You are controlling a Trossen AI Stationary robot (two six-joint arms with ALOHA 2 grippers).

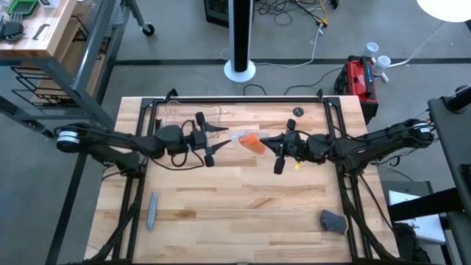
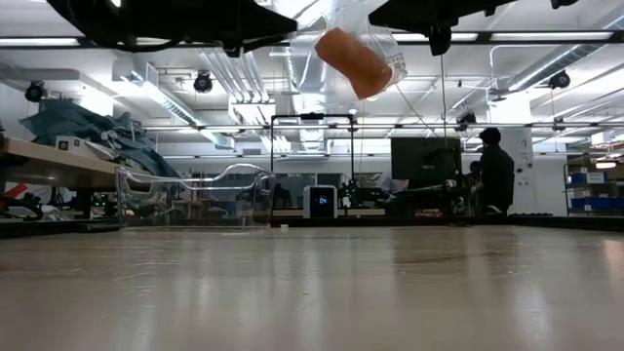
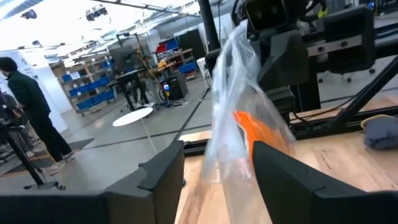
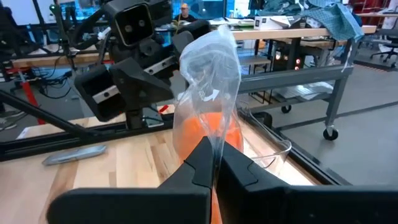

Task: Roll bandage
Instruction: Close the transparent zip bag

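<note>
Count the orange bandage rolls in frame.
1: the bandage, inside the clear plastic wrap, held above mid-table in the right gripper. None visible elsewhere.

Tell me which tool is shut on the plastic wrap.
The right tool, pinching the plastic wrap that holds the bandage; the left tool stands open.

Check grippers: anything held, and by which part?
Right gripper pinches the clear wrap at its edge; the bandage hangs inside, off the table. Left gripper is open, holding nothing.
</note>
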